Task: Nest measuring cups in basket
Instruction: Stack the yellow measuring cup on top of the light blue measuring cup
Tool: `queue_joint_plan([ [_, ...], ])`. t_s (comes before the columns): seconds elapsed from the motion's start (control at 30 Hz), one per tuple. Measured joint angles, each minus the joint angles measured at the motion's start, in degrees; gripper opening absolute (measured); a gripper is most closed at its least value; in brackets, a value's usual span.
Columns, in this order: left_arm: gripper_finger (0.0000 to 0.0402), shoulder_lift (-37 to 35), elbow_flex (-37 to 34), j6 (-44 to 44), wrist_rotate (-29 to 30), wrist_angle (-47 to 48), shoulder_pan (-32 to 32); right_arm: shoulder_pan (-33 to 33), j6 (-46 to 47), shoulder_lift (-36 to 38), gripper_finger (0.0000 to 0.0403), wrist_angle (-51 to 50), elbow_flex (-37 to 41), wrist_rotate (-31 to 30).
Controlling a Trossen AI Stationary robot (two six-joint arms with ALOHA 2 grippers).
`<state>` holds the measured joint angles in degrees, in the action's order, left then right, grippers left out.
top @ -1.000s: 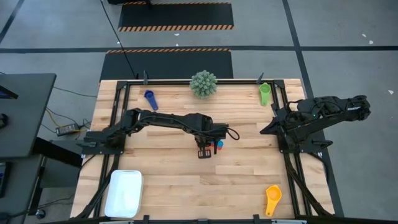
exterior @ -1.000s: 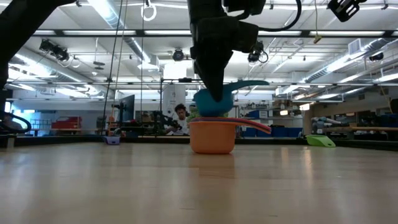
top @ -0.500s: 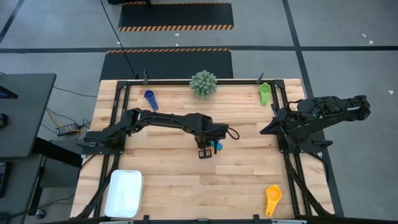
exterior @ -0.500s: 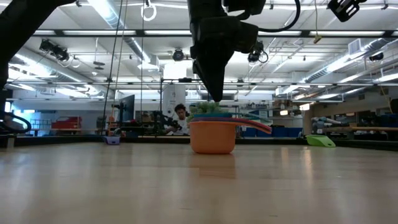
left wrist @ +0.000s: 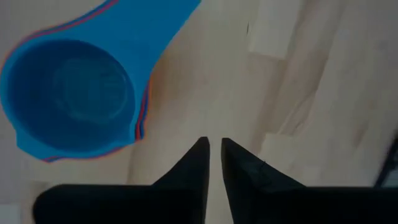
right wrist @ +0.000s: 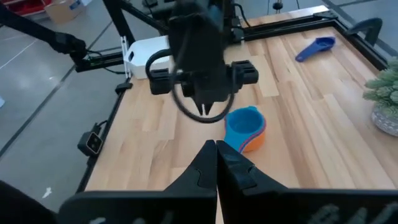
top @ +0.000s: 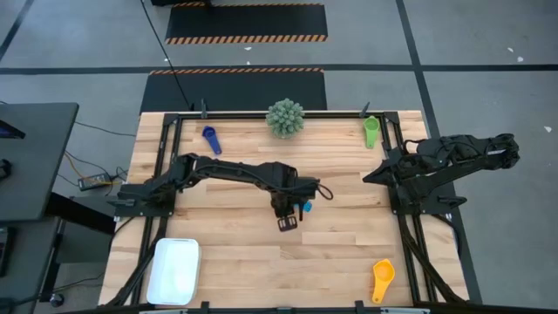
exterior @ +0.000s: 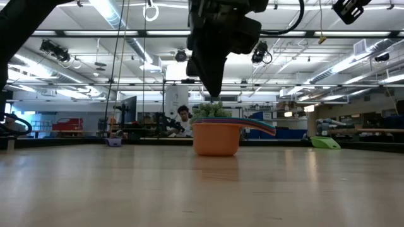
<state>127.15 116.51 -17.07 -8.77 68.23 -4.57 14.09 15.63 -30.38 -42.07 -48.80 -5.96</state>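
Note:
A light blue measuring cup (left wrist: 68,99) sits nested inside a red-orange cup (exterior: 216,140) near the table's middle; the stack also shows in the high view (top: 305,208). My left gripper (left wrist: 213,146) hangs just above and beside the stack, fingers shut, holding nothing. It also shows in the low view (exterior: 211,88). My right gripper (right wrist: 216,148) waits shut and empty at the table's right (top: 370,177). The white basket (top: 174,270) lies at the near left corner with no cup showing in it.
A dark blue cup (top: 209,138) lies at the far left, a green cup (top: 371,131) at the far right, and a yellow-orange cup (top: 382,277) at the near right. A spiky green plant (top: 285,118) stands at the far middle. People show in the room behind.
The light blue cup, held above the red-orange cup a second ago, has dropped into it and sits nested, free of my left gripper. My left gripper has then shifted a little toward the table's near edge.

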Motion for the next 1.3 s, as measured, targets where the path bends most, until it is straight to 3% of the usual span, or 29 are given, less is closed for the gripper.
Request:
queue_joint_plan([
  [0.13,0.0007,-0.76,-0.02,0.02,0.32,1.72,0.01,0.01,-0.03,0.83,0.0001,-1.92,-0.83,0.61],
  [0.43,0.0004,-4.15,0.07,-1.85,-0.08,5.51,1.96,0.04,-0.55,0.26,0.0,-18.43,-9.37,3.28],
  [0.83,0.0003,-15.2,0.11,-5.12,1.53,4.67,4.82,0.04,-1.03,-3.61,0.0,-38.89,-11.19,20.38],
  [1.07,0.0003,-20.34,0.15,-7.94,7.69,6.95,5.81,0.91,-0.16,-7.6,0.0,-41.81,-11.19,25.51],
  [1.3,0.0003,-25.24,0.13,-9.32,7.58,11.06,4.6,7.35,0.99,-13.4,0.0,-42.18,-11.19,30.2],
])
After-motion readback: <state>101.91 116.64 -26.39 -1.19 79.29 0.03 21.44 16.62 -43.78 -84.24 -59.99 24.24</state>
